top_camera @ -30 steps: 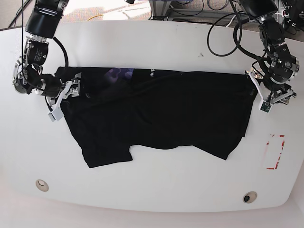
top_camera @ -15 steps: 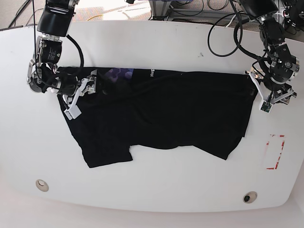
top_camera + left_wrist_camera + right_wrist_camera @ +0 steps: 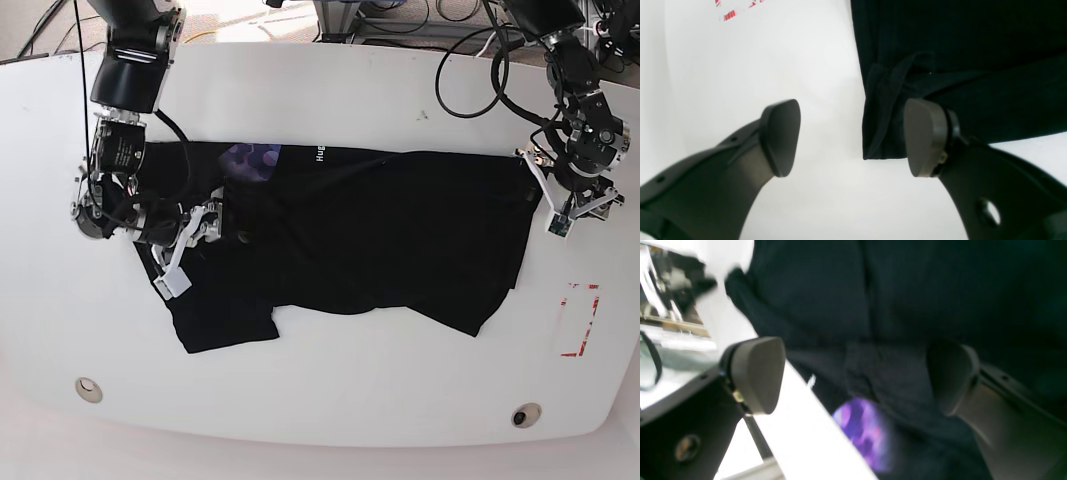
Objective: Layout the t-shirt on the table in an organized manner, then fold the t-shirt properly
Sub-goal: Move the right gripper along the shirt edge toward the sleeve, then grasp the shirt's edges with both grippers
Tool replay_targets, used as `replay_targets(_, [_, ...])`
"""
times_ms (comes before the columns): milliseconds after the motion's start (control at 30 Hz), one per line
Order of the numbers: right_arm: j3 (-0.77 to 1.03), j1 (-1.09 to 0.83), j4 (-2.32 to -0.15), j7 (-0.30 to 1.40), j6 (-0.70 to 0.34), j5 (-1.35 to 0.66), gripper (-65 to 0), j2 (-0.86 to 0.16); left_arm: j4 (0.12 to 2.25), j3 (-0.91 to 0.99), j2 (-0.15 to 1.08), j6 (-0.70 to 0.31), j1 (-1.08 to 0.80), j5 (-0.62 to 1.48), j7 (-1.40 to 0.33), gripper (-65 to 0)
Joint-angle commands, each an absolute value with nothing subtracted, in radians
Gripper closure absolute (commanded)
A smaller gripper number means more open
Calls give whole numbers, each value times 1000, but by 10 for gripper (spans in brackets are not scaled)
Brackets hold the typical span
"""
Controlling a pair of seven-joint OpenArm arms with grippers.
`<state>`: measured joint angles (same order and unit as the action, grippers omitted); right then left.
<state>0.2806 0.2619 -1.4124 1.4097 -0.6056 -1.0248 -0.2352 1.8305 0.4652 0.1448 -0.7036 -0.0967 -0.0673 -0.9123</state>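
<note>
Both grippers gape empty: left (image 3: 853, 138) (straddling hem) should pinch shirt (image 3: 400, 230); right (image 3: 195, 245) grab collar.

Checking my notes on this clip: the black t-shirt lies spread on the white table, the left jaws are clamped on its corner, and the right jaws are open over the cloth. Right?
Not quite. The left gripper is not clamped: in the left wrist view its jaws stand apart, with the t-shirt corner lying flat on the table between them. The rest holds.
</note>
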Motion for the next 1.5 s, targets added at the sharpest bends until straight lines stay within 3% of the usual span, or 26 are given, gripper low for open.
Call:
replay_targets(0, [291,308,-1366,1396,-608,-1044,-650,-254,1847,469,157,-698,-85,-61,-895,-444])
replay_targets(200, [292,271,-1376,1396,-611,-1059,-650,-302,1853,469,157,-698,-85,-59,-895,-444])
replay_targets(500, [292,142,-1592,1396,-610,-1064,-650,-441,1906,527,156,-698,-77,-54,-872,-442])
replay_targets(800, [300,-45,-1776,1250,-611,-940,-650,-610,1914,587,156,-698,-38,-54,-809,-444])
replay_targets(1100, [363,-200,-1794,1086,-653,-746,-650,-607,1913,588,156,-698,-42,-54,-809,-442])
replay_targets(1467, [392,-200,-1661,1004,-698,-693,-650,-565,1900,588,156,-698,-58,-54,-809,-442])
